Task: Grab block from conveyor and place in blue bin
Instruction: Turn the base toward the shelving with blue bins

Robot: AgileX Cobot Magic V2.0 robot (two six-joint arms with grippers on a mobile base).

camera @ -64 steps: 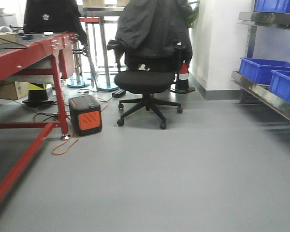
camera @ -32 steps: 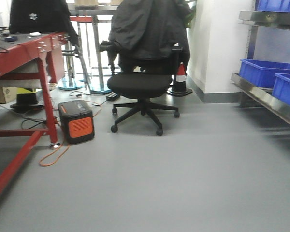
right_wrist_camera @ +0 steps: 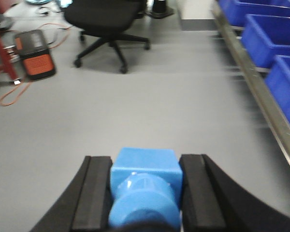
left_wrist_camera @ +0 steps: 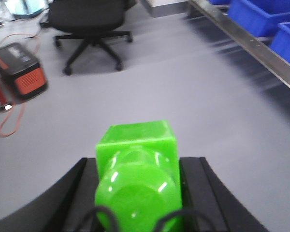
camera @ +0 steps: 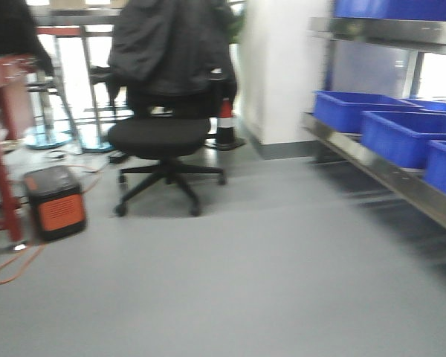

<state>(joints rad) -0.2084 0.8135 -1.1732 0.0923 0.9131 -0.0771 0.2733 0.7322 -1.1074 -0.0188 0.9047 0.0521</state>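
Note:
My left gripper is shut on a bright green block, held between its black pads above the grey floor. My right gripper is shut on a light blue block in the same way. Blue bins stand in a row on a metal shelf at the right, and they also show in the left wrist view and the right wrist view. Only the red frame of the conveyor shows, at the far left edge; its belt is out of view.
A black office chair draped with a dark jacket stands ahead left. A black and orange box and an orange cable lie by the red leg. A traffic cone sits by a white pillar. The shelf rail juts out at right.
The front view has swung to the right: chair, box and red frame slid left, and the blue bins on the shelf now fill more of the right side.

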